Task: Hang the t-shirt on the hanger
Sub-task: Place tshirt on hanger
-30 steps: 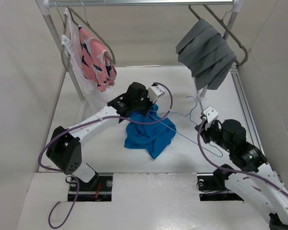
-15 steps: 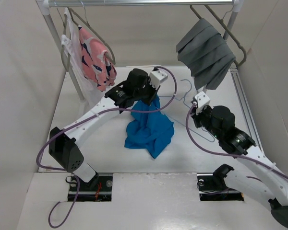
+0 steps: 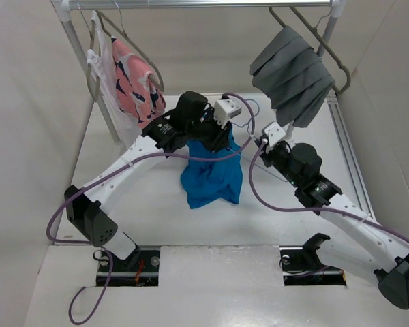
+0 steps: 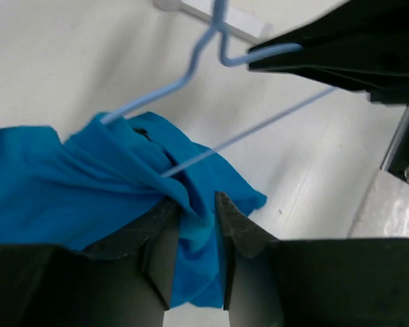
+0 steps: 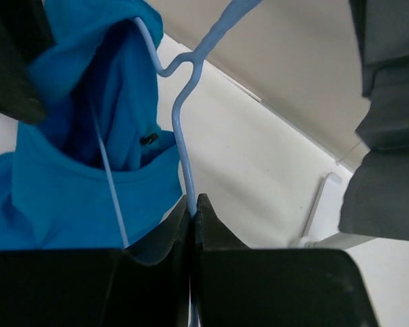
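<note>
One t-shirt (image 3: 211, 178), one hanger (image 5: 180, 143) (two hands (image 4: 195, 201) (image 5: 193, 199))

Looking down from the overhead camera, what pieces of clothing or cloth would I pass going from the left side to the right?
Pink garment with dark pattern hanging from the rail → bright blue cloth t-shirt → grey folded cloth draped on a hanger.

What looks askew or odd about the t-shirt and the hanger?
The t-shirt hangs bunched and lopsided: only one corner of the hanger is inside it. The left claw is open around the cloth, the right claw pinches the wire.
</note>
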